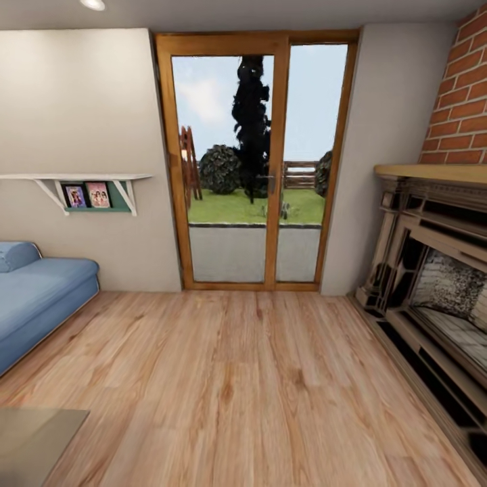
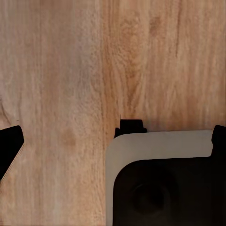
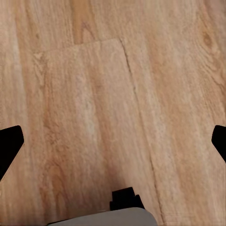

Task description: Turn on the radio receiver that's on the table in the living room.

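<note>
The robot looks in transit: head faces the glass door (image 1: 253, 162) at 12 o'clock, sofa (image 1: 37, 304) at 9, fireplace (image 1: 433, 284) at 3. A worktop (image 1: 34, 439) corner sits at 7; no radio there. Both end effectors, left (image 2: 113, 141) and right (image 3: 113, 141), hang spread open over the floor (image 1: 243, 379), empty, probably stowed for driving.

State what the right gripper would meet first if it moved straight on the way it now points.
Most likely the light wood plank floor; nothing lies between the right gripper fingertips and it, though the depth is unclear.

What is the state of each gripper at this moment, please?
Left gripper: open, holding nothing, above the wood floor.
Right gripper: open, holding nothing, above the same floor.
</note>
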{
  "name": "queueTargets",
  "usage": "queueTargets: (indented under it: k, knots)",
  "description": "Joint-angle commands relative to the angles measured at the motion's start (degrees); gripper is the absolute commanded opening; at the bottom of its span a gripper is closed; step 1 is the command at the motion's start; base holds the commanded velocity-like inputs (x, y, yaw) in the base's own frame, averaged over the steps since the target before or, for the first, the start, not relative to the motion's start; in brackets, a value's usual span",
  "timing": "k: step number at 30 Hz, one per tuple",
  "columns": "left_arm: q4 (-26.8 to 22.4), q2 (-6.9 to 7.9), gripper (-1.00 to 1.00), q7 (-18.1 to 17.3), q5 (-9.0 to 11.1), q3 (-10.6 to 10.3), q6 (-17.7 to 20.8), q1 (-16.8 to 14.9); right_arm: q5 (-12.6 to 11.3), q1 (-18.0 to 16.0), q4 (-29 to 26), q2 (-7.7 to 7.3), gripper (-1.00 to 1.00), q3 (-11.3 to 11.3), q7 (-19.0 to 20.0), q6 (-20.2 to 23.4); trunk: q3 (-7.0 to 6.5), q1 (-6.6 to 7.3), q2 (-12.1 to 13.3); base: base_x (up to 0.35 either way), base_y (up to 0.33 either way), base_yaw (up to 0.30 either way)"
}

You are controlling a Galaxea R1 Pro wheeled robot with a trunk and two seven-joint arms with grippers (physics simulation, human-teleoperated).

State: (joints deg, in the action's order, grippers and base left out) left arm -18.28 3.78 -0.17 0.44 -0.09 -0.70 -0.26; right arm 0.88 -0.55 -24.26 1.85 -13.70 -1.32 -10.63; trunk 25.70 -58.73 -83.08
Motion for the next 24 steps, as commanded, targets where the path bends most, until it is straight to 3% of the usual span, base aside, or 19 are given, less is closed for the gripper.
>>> queueTargets:
  k: [1, 10, 24]
  knots:
    - [0.0, 0.0, 1.0, 0.0, 0.0, 0.0, 0.0, 0.0, 0.0, 0.0, 0.0, 0.0, 1.0, 0.0, 0.0, 0.0, 0.0, 0.0, 0.0, 0.328, 0.0, 0.0]
    - [0.0, 0.0, 1.0, 0.0, 0.0, -0.02, 0.0, 0.0, 0.0, 0.0, 0.0, 0.0, 1.0, -0.01, 0.0, 0.0, 0.0, 0.0, 0.0, 0.254, 0.0, 0.0]
    - [0.0, 0.0, 1.0, 0.0, 0.0, -0.09, 0.0, 0.0, 0.0, 0.0, 0.0, 0.0, 1.0, -0.01, 0.0, 0.0, 0.0, 0.0, 0.0, 0.023, 0.0, 0.0]
